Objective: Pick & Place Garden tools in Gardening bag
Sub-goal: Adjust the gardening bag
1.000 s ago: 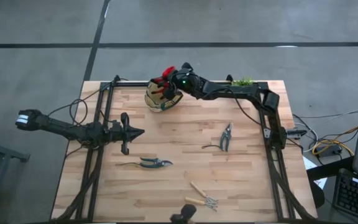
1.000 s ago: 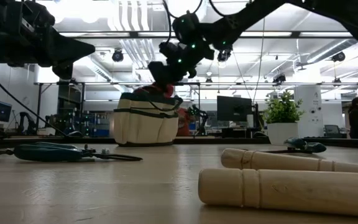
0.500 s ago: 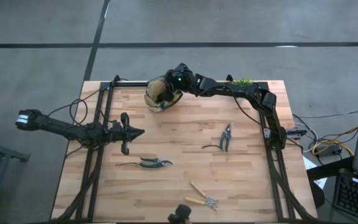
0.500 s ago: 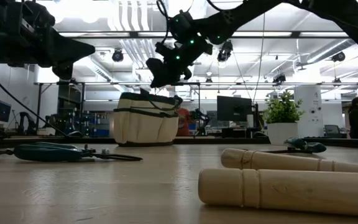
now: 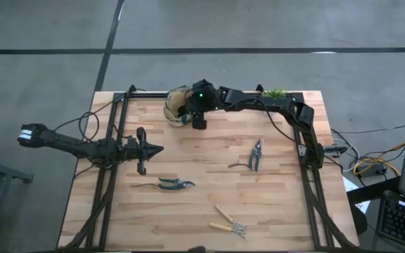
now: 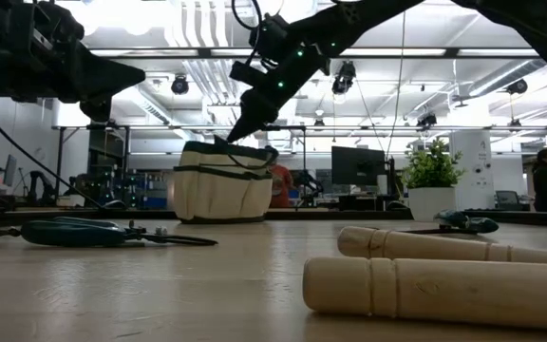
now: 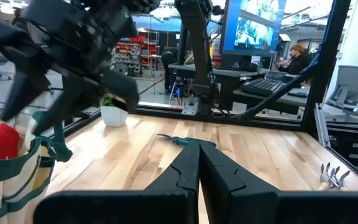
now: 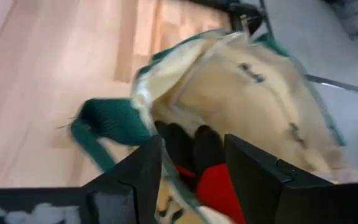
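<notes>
Pale butcher-block planks make up the table point(image 5: 202, 190), with a dark rail down each side. Nearest the front edge lie two wooden-handled forks point(image 5: 228, 223), their turned handles pale and rounded, thin metal tines at one end. Farther in, a teal-handled pruner point(image 5: 166, 184) lies left of centre and a second pruner point(image 5: 255, 154) right of centre, well apart from each other. The left gripper point(image 5: 159, 149) waits level above the table's left side, its fingers point(image 7: 194, 171) pressed together on nothing.

At the far edge stands the bag point(image 5: 177, 107), a round tan canvas tote with dark green trim and a loose green strap point(image 8: 104, 127). A red-and-black glove point(image 8: 197, 165) lies inside its mouth, red fabric over black fingertips. The right gripper point(image 5: 198, 121) hangs over the bag's mouth, pointing down, its fingers spread narrowly and empty. A second ago it was over the bag with the red glove in its grip; the glove has since gone into the bag and the gripper is still over it. A small potted plant point(image 5: 275, 92) sits at the far right edge.
</notes>
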Tool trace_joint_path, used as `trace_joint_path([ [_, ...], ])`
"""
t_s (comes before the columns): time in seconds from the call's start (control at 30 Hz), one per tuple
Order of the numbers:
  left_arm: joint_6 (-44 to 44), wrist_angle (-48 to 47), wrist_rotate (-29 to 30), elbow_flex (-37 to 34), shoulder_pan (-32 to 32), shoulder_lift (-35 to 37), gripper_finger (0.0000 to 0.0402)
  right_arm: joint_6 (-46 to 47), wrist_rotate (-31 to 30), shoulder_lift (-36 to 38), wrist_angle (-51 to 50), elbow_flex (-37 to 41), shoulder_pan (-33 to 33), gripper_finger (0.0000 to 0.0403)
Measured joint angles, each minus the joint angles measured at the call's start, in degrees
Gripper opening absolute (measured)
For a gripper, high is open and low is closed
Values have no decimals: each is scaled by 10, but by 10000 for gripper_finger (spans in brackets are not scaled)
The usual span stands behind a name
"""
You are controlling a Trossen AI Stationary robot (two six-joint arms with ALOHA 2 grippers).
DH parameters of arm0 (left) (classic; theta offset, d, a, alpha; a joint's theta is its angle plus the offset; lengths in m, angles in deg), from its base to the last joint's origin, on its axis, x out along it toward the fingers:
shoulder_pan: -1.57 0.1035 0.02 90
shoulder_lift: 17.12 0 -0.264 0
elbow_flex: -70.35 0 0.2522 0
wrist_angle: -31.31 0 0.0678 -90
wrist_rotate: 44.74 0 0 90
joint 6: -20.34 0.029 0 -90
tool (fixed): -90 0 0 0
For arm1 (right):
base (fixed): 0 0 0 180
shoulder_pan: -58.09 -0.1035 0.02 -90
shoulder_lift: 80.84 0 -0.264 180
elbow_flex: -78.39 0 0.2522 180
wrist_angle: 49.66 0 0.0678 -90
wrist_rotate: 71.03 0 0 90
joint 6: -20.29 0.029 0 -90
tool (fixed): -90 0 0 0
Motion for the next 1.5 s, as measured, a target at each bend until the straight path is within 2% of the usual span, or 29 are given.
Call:
trace_joint_path([
  [0.27,0,0,0,0,0,0,12,-2,14,0,-41,0,0,141],
  [0.8,0,-2,0,0,0,0,12,-24,8,-13,-37,2,2,103],
  [0.93,0,-2,0,0,0,0,12,-27,8,-17,-40,2,5,77],
  [1.1,0,-3,0,0,0,0,12,-24,8,-17,-43,2,5,25],
  [1.2,0,-4,0,0,0,0,12,-12,8,-17,-60,-3,5,11],
  [1.5,0,-5,0,0,0,0,12,59,8,-16,-166,-36,-6,8],
])
